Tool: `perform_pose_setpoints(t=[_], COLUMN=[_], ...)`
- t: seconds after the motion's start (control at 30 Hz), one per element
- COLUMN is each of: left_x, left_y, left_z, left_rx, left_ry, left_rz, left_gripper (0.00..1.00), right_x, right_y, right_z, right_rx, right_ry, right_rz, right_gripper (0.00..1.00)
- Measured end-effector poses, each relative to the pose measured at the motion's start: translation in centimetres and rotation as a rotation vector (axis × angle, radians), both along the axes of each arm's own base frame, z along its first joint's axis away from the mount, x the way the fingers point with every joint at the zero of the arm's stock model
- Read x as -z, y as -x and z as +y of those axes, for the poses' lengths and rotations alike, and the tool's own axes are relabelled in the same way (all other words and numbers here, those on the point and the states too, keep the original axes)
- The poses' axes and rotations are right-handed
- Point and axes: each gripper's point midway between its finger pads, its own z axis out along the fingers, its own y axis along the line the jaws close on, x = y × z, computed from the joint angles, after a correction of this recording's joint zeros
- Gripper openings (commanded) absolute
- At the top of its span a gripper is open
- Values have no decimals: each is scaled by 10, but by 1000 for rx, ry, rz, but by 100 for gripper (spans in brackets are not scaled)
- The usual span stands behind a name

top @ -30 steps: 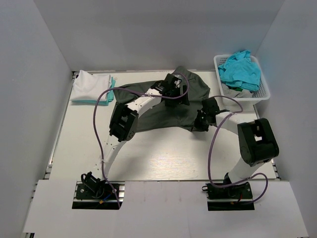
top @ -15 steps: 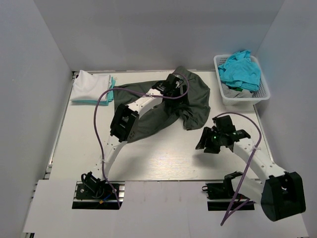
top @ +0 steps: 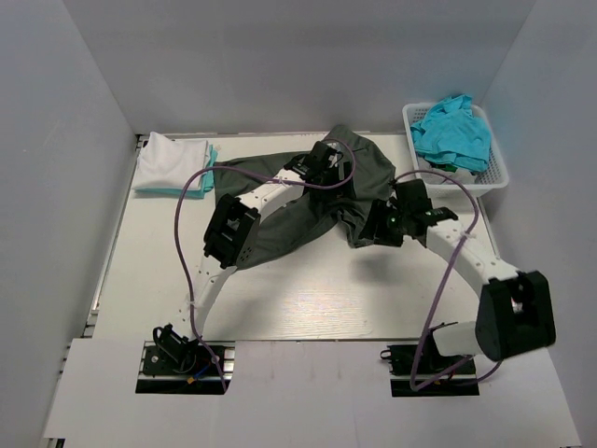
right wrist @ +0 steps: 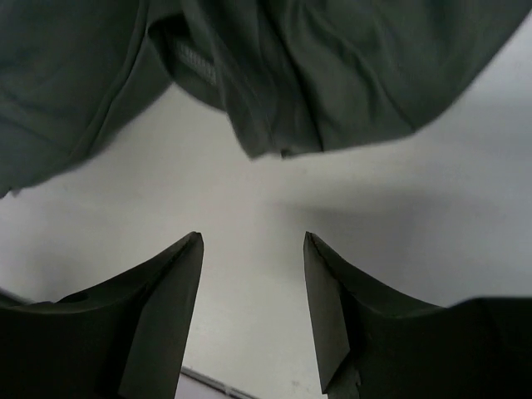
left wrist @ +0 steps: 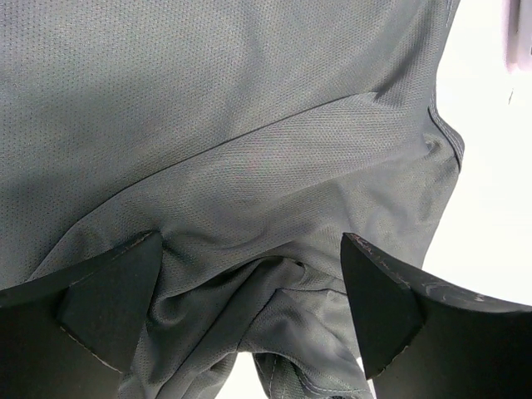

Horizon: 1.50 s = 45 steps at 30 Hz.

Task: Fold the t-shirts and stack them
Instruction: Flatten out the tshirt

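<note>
Right gripper (top: 379, 231) low beside charcoal t-shirt (top: 369, 174)

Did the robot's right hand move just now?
Yes. The right hand swung back toward the white basket, up to the dark shirt.

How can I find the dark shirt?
On the white table, look at the far middle, between the folded white cloth shirt and the white plastic lattice basket. The charcoal cloth t-shirt lies there: the only dark one, rumpled, unfolded.
</note>
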Motion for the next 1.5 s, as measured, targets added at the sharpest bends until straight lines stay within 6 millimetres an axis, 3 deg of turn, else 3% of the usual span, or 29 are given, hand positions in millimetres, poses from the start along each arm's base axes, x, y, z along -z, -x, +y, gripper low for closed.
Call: perform_pose_setpoints(t=[0.13, 0.37, 0.47, 0.5, 0.53, 0.57, 0.77, 0.9, 1.0, 1.1, 1.13, 1.17, 1.23, 1.37, 1.5], left_x=[0, 0, 0, 0, 0, 0, 1, 1, 2, 1, 1, 2, 2, 2, 1], left_y=[1, 3, 3, 4, 4, 4, 6, 6, 7, 10, 11, 12, 16, 33, 61], left_z=[0, 2, 3, 3, 3, 4, 7, 11, 13, 16, 17, 18, 21, 36, 59], left_rx=[7, 12, 14, 14, 14, 14, 7, -2, -7, 5, 13, 21, 43, 86, 119], left_ry=[0, -5, -7, -7, -7, -8, -18, -28, -37, -47, -52, -58, -72, -125, -195], left_rz=[-3, -5, -7, -6, -7, -7, -8, -10, -11, -15, -17, -18, -20, -1, 62], left_gripper=[100, 100, 100, 100, 100, 100, 100, 100, 100, 100, 100, 100, 100, 100, 100], right_x=[20, 60, 70, 75, 78, 82, 73, 43, 19, 8, 9, 11, 22, 40, 27], right_y=[-31, -42, -51, -53, -55, -58, -59, -59, -58, -43, -37, -30, -11, 20, 18], right_z=[7, 12, 12, 12, 11, 11, -13, -37, -50, -63, -66, -69, -77, -89, -84], right_rx=[3, 0, 11, 23, 25, 53, 86, 97, 126, 147, 151, 154, 148, 124, 124], right_ry=[43, 139, 181, 190, 202, 204, 326, 457, 512, 551, 558, 565, 585, 632, 599], right_rz=[1, 46, 30, 35, 38, 51, 48, 32, 9, 22, 30, 38, 86, 187, 163], right_gripper=[58, 58, 27, 7, 0, 0, 0, 0, 4, 17, 29, 53, 68, 71, 71])
